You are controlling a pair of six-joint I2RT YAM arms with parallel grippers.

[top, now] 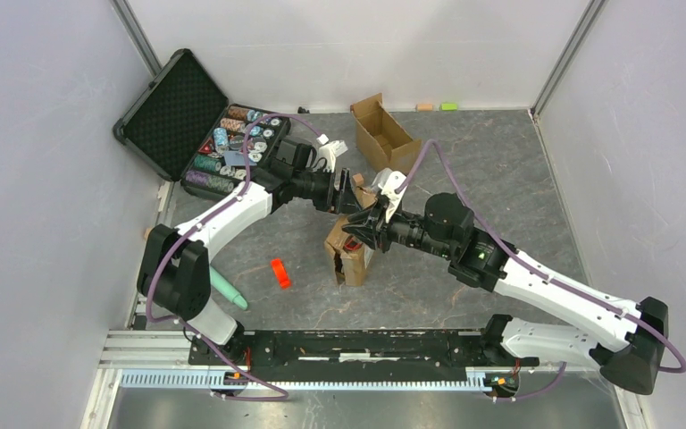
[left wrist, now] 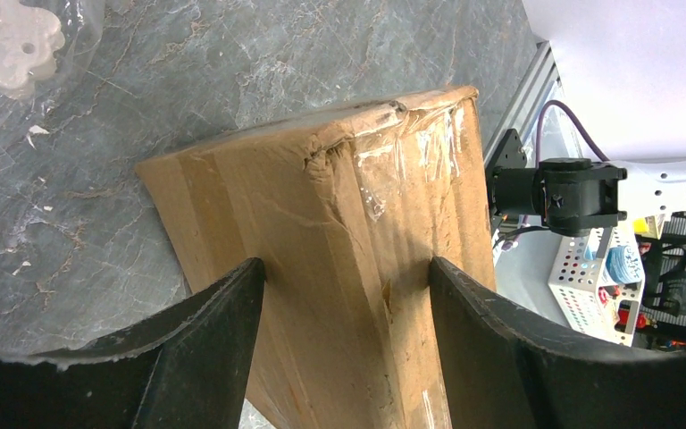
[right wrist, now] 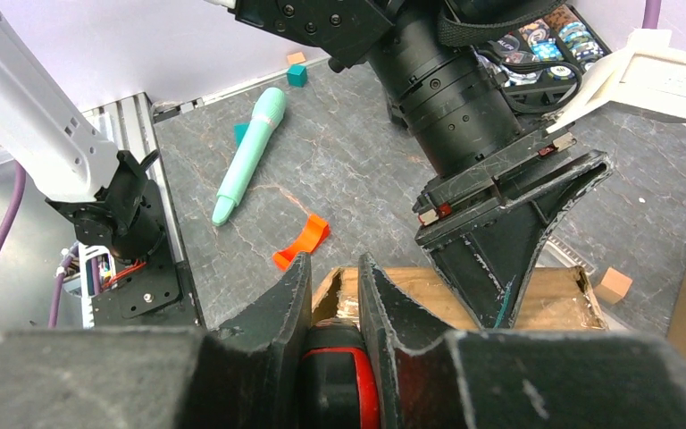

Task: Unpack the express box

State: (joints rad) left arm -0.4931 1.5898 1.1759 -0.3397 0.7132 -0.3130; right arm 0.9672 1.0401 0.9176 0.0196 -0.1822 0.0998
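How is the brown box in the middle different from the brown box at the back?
The middle box is taped and dented; the back box is open, flaps up. The left claw grips the middle box, and the right claw, holding a black-and-red tool, is right by it; nothing touches the back box. Both are brown cardboard.

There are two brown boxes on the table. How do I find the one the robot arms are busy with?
Look at the middle of the grey table, where the left gripper and right gripper, holding a red-and-black tool, meet. The box stands right under them, clamped by the left one. Unlike the open box near the back wall, it is dented and has shiny tape.
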